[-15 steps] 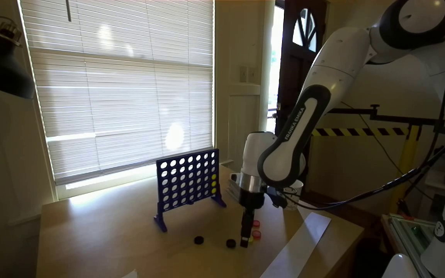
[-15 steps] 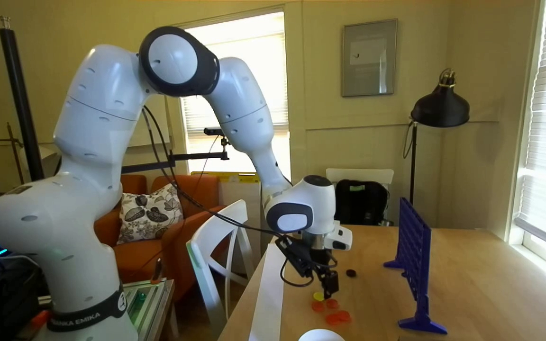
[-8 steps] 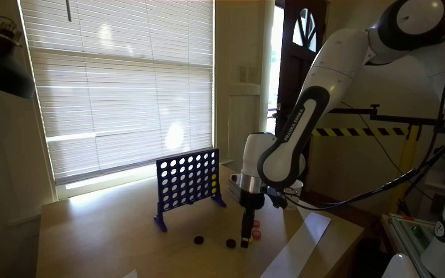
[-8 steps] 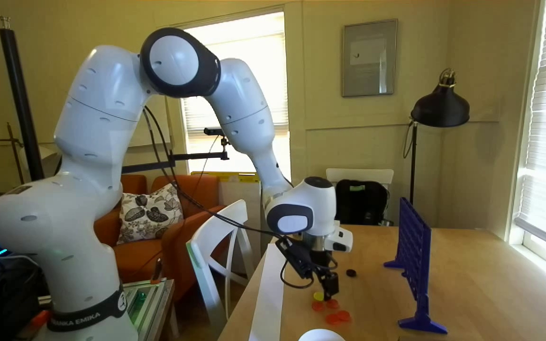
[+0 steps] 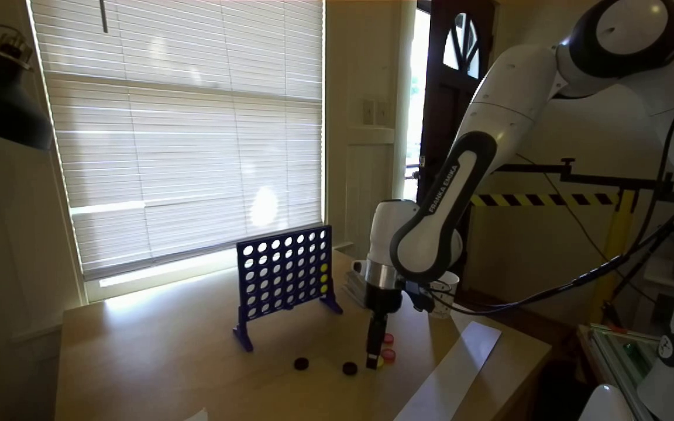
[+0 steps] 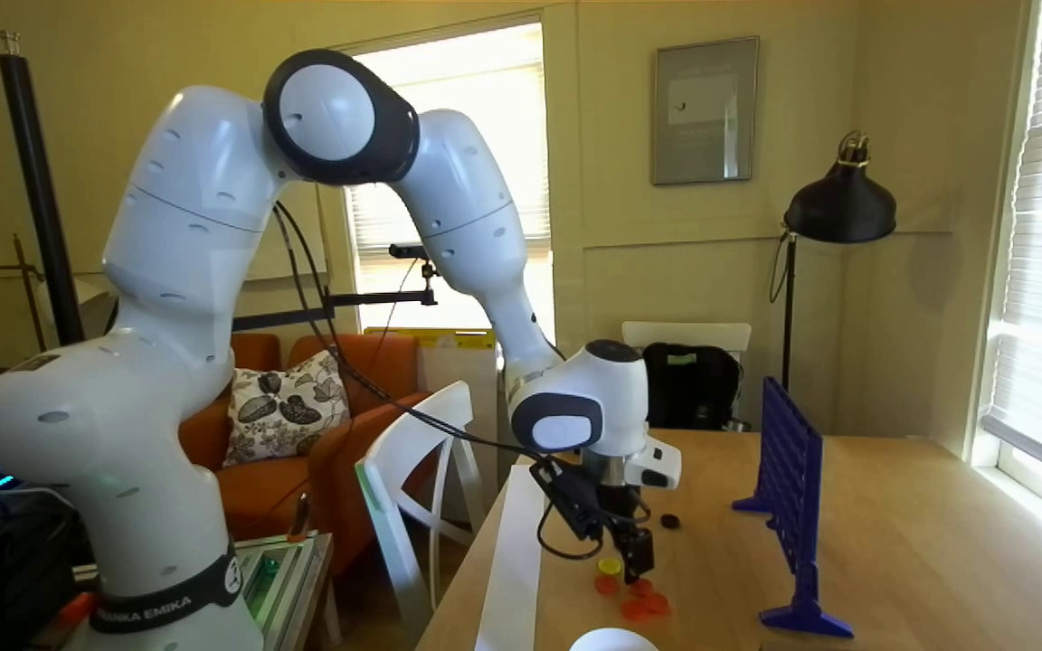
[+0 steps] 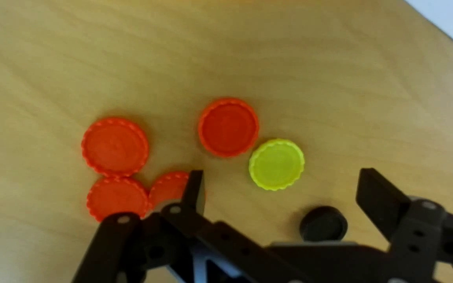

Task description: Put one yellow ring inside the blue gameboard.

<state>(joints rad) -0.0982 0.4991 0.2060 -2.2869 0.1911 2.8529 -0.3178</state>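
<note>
The yellow ring (image 7: 276, 164) lies flat on the table, beside a red-orange token. It also shows in an exterior view (image 6: 610, 566) and is partly hidden behind the gripper in an exterior view (image 5: 380, 362). My gripper (image 7: 283, 184) is open and empty, pointing down low over the tokens. In the wrist view the ring lies between and slightly beyond the fingertips; the left finger (image 7: 193, 192) covers part of a red-orange token. The blue gameboard (image 5: 283, 278) stands upright away from the gripper, also seen nearly edge-on (image 6: 792, 479). Yellow tokens sit in one end column.
Several red-orange tokens (image 7: 228, 127) lie around the ring. A dark token (image 7: 323, 224) lies close to the gripper, and another dark token (image 5: 301, 363) lies farther off. A white strip (image 5: 460, 368) runs along the table edge. A patterned cup (image 5: 446, 295) stands behind the arm.
My gripper has shifted slightly, toward the red-orange tokens, and the ring shows more fully in an exterior view. The tokens and gameboard have not moved.
</note>
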